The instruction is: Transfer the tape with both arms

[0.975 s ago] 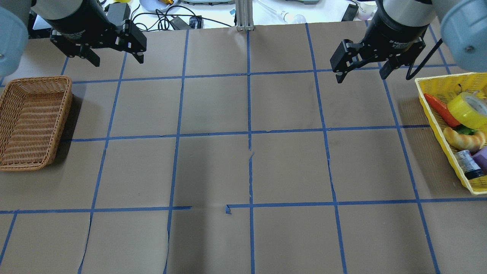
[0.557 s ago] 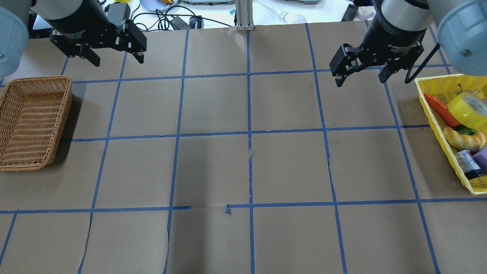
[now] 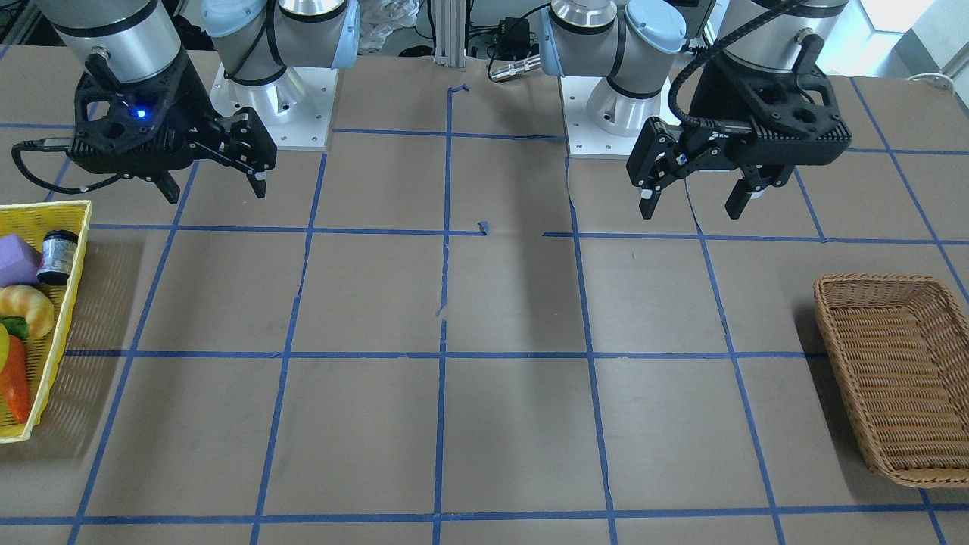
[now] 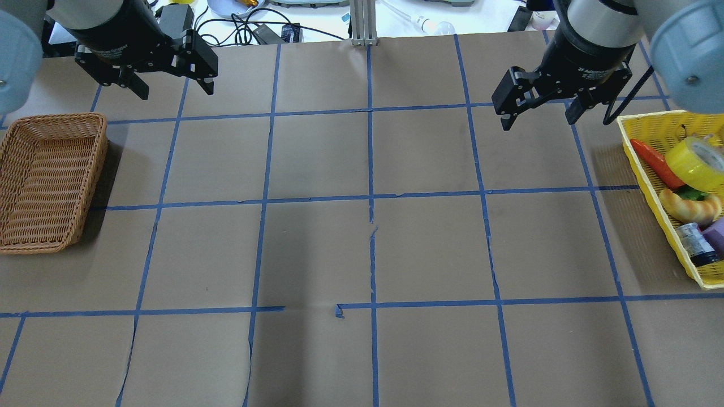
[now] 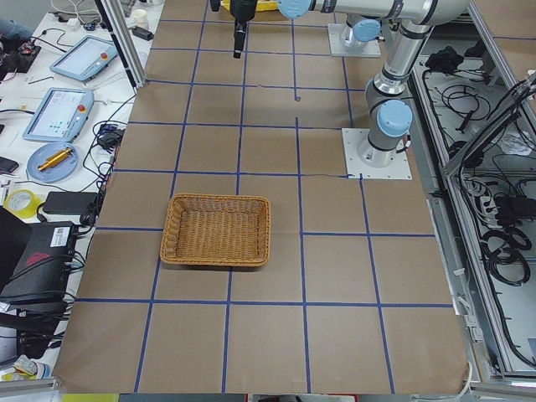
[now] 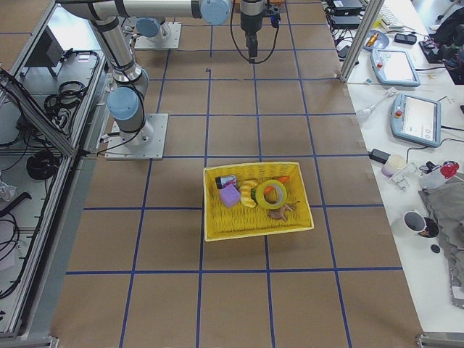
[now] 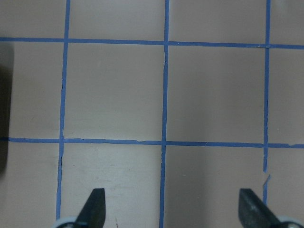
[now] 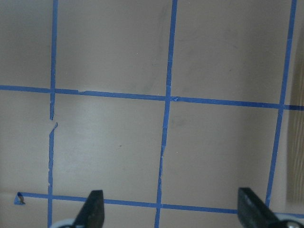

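Note:
The yellow tape roll (image 4: 701, 164) lies in a yellow basket (image 4: 645, 175) at the table's right edge, among other items; it also shows in the exterior right view (image 6: 272, 194). My right gripper (image 4: 537, 120) hangs open and empty above the table, left of and behind the basket, apart from the tape. It also shows in the front view (image 3: 216, 193). My left gripper (image 4: 175, 90) is open and empty at the back left (image 3: 690, 212). Both wrist views show only bare table between the open fingertips (image 7: 92, 211) (image 8: 92, 209).
A brown wicker basket (image 4: 51, 181) stands empty at the left edge (image 3: 893, 378). The yellow basket also holds an orange-red vegetable (image 4: 653, 161), a croissant (image 4: 690, 206), a small bottle (image 4: 694, 243) and a purple block (image 4: 717, 234). Blue tape lines grid the brown tabletop.
My right gripper has shifted slightly and turned a little, still open above the table. The left gripper and the tape have not moved.

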